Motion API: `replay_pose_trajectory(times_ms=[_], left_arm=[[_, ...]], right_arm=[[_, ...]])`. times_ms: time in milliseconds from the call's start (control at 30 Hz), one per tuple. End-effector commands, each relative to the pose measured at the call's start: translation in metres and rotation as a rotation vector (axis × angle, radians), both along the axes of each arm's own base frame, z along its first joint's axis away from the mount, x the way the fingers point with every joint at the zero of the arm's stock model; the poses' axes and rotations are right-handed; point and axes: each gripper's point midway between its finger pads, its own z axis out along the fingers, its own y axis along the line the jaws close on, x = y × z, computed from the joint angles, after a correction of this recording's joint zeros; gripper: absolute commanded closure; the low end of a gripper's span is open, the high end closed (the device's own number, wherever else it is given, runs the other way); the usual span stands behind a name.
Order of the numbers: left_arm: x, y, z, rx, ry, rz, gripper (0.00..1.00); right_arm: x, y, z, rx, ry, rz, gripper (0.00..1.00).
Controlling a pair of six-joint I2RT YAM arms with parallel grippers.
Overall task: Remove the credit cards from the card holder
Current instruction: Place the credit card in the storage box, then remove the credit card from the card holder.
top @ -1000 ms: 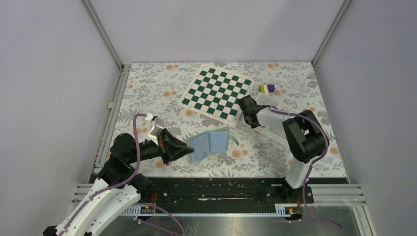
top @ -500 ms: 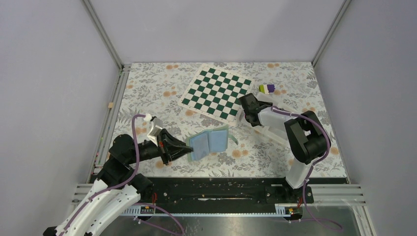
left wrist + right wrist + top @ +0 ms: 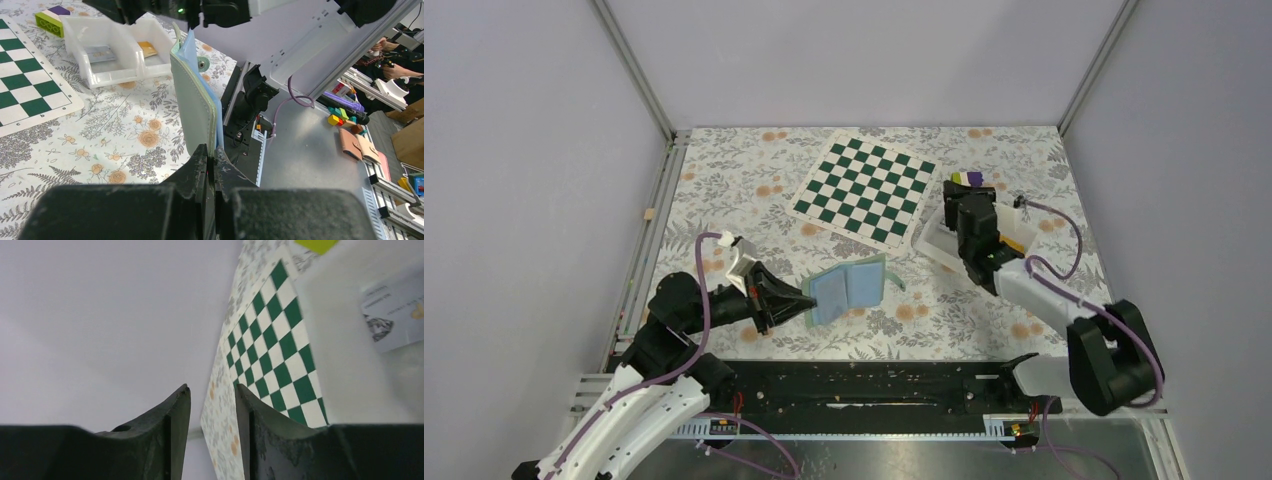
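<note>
The card holder point(image 3: 849, 288) is open, light blue inside, and lifted above the table. My left gripper point(image 3: 800, 298) is shut on its left edge. In the left wrist view the holder point(image 3: 197, 95) stands edge-on above the shut gripper point(image 3: 212, 152). A pale grey credit card point(image 3: 100, 52) and an orange-yellow credit card point(image 3: 147, 48) lie in the white tray point(image 3: 120, 75). My right gripper point(image 3: 964, 198) hovers over that tray point(image 3: 929, 240), open and empty. The right wrist view shows the open gripper point(image 3: 212, 390) and a pale printed card point(image 3: 395, 310) in the tray point(image 3: 340, 340).
A green-and-white chequered mat point(image 3: 864, 190) lies at the back middle, left of the tray. A small purple-and-yellow-green block point(image 3: 969, 178) sits just behind the tray. The table has a floral cover point(image 3: 724, 200). Metal rails run along the left and front edges.
My right arm has lifted and turned its gripper above the tray, with its elbow dropping toward the front right. The left gripper and holder have stayed in place.
</note>
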Motion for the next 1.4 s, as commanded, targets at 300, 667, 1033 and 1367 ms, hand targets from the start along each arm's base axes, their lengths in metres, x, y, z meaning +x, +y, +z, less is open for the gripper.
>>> replay_pose_trajectory(times_ms=[300, 667, 1033, 1367], left_arm=[[0.007, -0.004, 0.027, -0.076, 0.011, 0.023, 1.0], [0.011, -0.014, 0.055, -0.204, 0.115, -0.002, 1.0], [0.002, -0.025, 0.067, -0.332, 0.204, -0.123, 1.0], [-0.003, -0.029, 0.066, -0.327, 0.208, -0.181, 1.0]], right_arm=[[-0.19, 0.094, 0.166, -0.518, -0.516, 1.161, 0.53], [-0.308, 0.134, 0.197, -0.324, -0.836, 1.59, 0.5], [-0.325, 0.154, 0.19, -0.238, -0.899, 1.729, 0.49], [-0.308, 0.163, 0.176, -0.253, -0.846, 1.667, 0.46]])
